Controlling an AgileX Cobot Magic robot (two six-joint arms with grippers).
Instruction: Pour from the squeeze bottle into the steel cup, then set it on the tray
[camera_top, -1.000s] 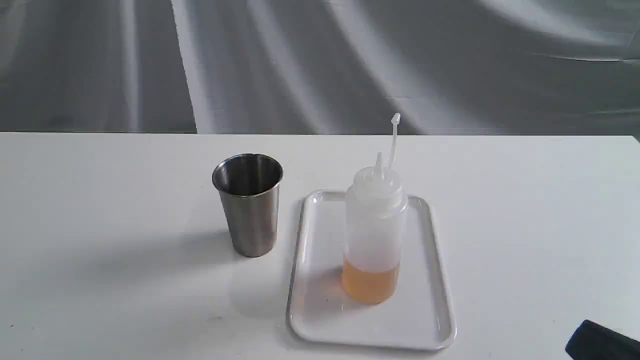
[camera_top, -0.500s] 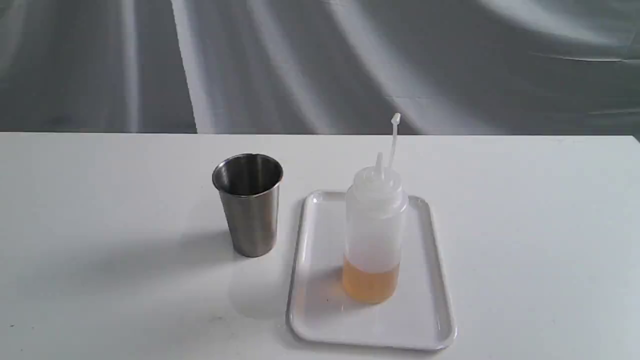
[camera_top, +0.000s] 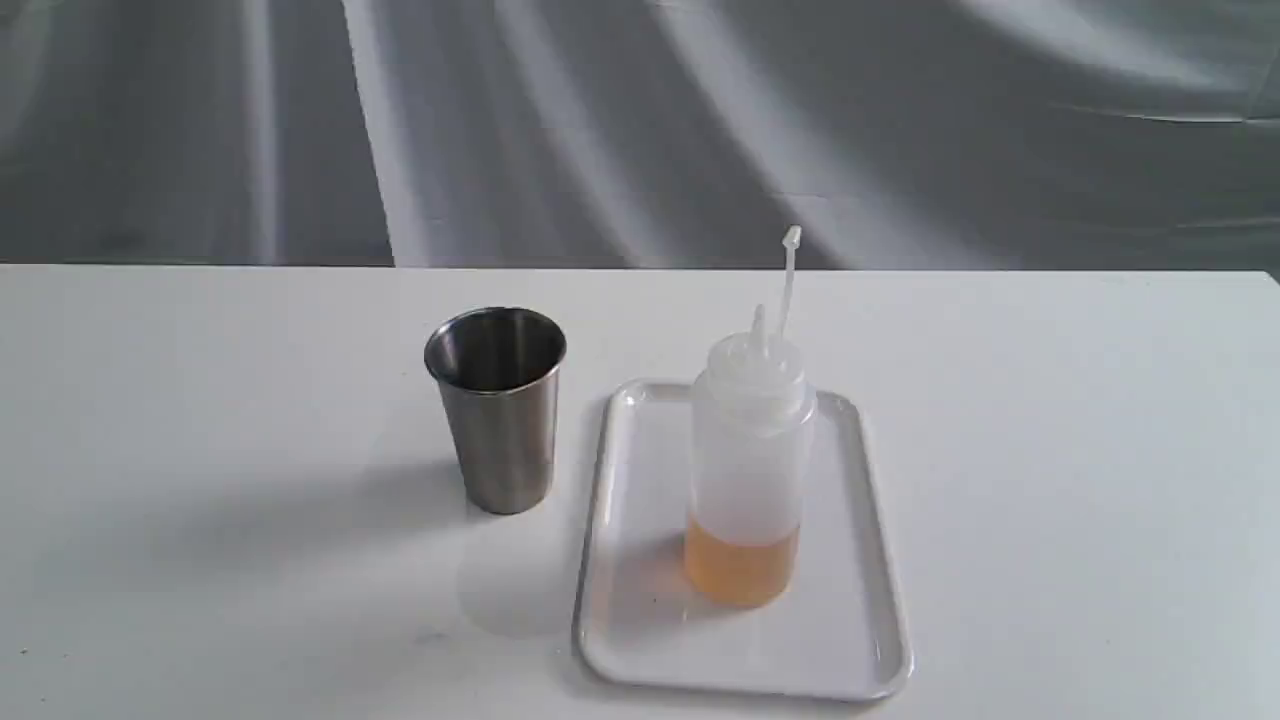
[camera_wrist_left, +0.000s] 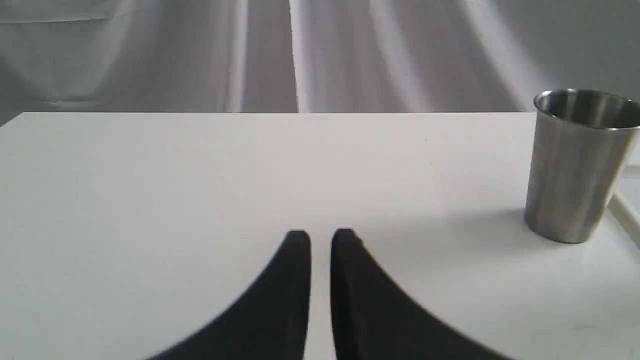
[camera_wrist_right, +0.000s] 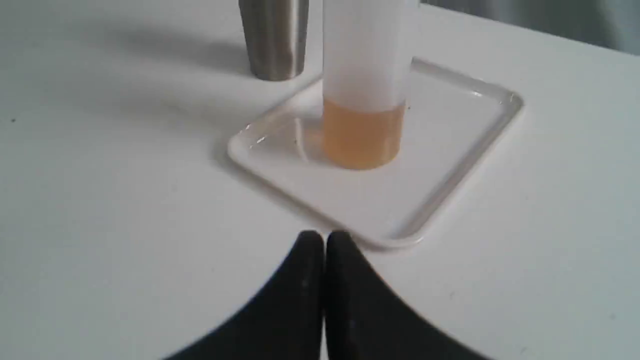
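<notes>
Apparently the squeeze bottle (camera_top: 745, 470) stands upright on the tray (camera_top: 640, 480) just in front of the right gripper (camera_wrist_right: 324, 241), whose jaws are pressed together on nothing, so the placing looks done, but whether the steel cup (camera_top: 497, 410) beyond holds liquid I cannot tell.

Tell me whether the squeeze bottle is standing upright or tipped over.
Upright. The squeeze bottle stands on its base on the tray, nozzle pointing up, amber liquid settled level at the bottom.
</notes>
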